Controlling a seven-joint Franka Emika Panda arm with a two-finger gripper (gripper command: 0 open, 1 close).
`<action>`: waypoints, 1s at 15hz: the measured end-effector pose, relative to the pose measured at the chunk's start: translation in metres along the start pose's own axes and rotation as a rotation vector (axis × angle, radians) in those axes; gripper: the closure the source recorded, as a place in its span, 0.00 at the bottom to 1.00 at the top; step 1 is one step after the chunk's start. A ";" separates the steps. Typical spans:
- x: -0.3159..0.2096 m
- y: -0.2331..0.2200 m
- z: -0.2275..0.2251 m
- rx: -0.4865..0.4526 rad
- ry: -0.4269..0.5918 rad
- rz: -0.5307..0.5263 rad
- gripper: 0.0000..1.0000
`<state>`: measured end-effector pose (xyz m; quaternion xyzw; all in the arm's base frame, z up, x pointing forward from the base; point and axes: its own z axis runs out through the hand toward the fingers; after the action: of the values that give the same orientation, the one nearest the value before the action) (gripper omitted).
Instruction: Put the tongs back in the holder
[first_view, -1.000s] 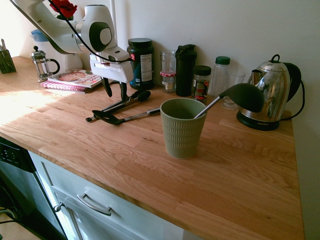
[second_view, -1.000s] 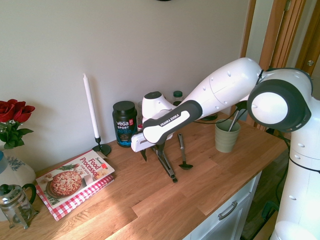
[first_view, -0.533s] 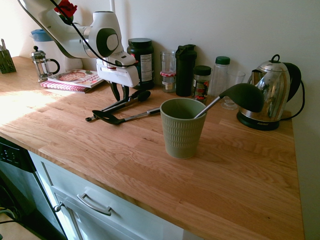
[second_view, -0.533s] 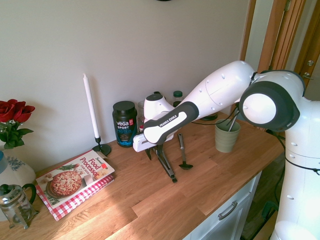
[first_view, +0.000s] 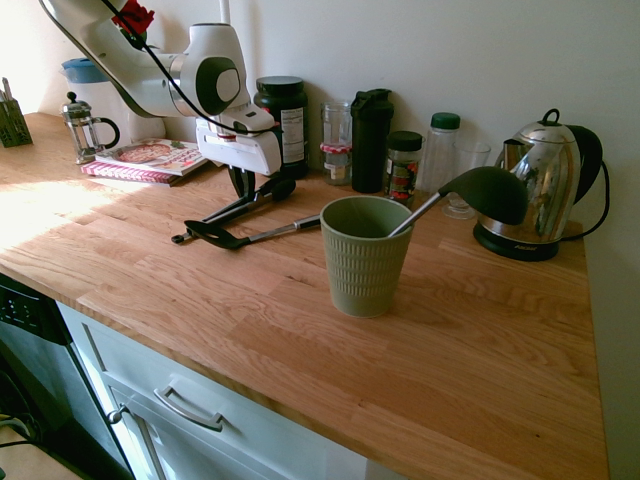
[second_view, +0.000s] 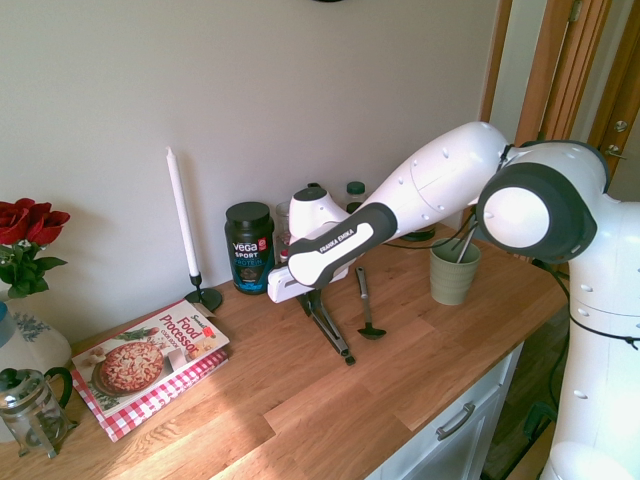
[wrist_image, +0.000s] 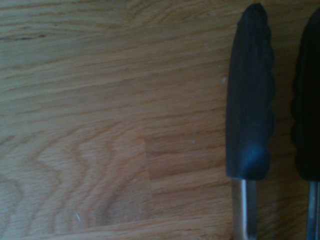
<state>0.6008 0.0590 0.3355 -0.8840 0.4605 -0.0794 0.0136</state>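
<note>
Tongs (first_view: 232, 208) directly under claw (first_view: 245, 186)

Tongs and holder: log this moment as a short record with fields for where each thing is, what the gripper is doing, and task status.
tongs: lying flat on the wooden counter, next to a black slotted spatula
holder: green ribbed cup, upright, apart from the tongs
holder contents: a ladle leaning out over the rim
gripper: low over the tongs' black-tipped end; whether the jaws are open or shut is unclear
wrist view: two black tong tips close up over wood
task status: tongs not yet in the holder
</note>
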 end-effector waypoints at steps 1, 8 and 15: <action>0.000 0.000 0.000 0.001 -0.001 0.000 1.00; 0.017 -0.001 -0.082 0.100 0.035 0.032 1.00; 0.052 0.070 -0.275 0.190 0.281 0.142 1.00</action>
<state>0.5313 -0.0098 0.6065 -0.8243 0.5094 -0.2441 0.0384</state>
